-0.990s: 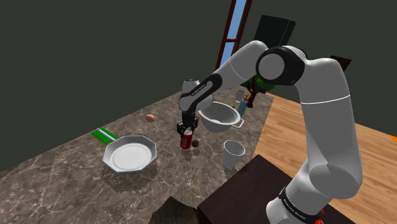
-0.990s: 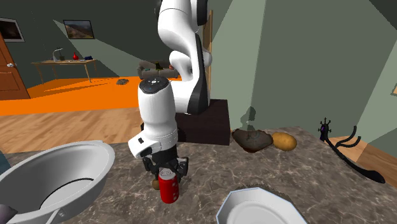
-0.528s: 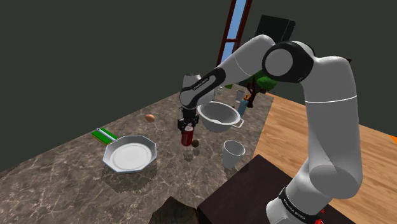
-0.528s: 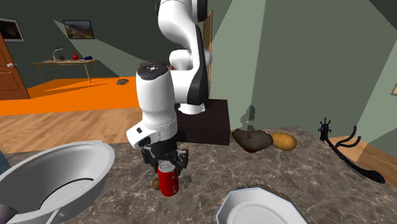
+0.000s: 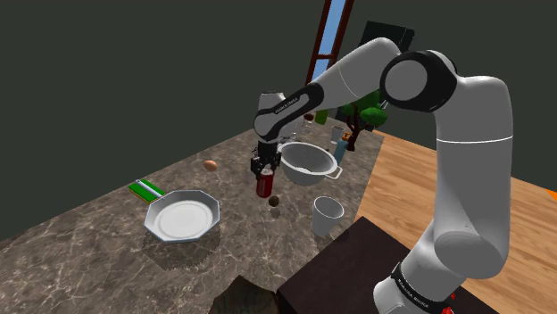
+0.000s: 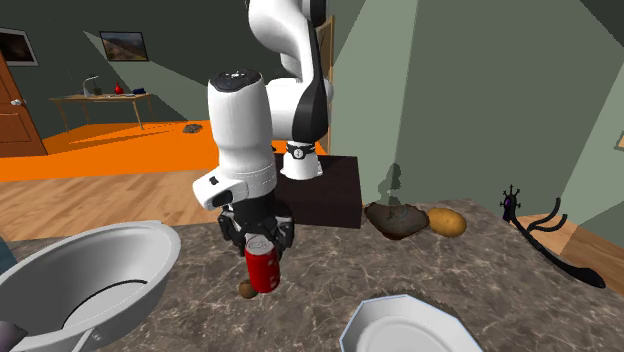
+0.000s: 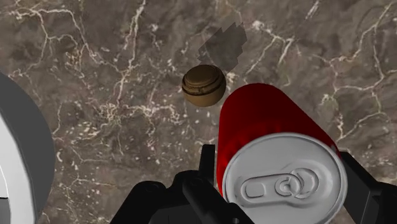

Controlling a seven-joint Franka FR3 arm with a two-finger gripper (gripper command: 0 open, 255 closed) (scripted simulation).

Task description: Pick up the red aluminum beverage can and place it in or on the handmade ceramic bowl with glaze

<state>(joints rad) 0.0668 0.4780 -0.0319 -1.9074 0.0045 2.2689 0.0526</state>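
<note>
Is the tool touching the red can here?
Touching. In the wrist view the black two-finger tool presses its fingers against opposite sides of the red cylindrical can with a silver top, clasping it.

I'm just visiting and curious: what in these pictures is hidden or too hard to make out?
- Small brown round thing beside the red can: too small in the shoulder and second exterior views to identify.
- White octagonal bowl: cut off by the second exterior view's bottom edge.
- The can's upper side: covered by the gripper in the second exterior view.
- Little items at the counter's far end, shoulder view: too small to name.
</note>
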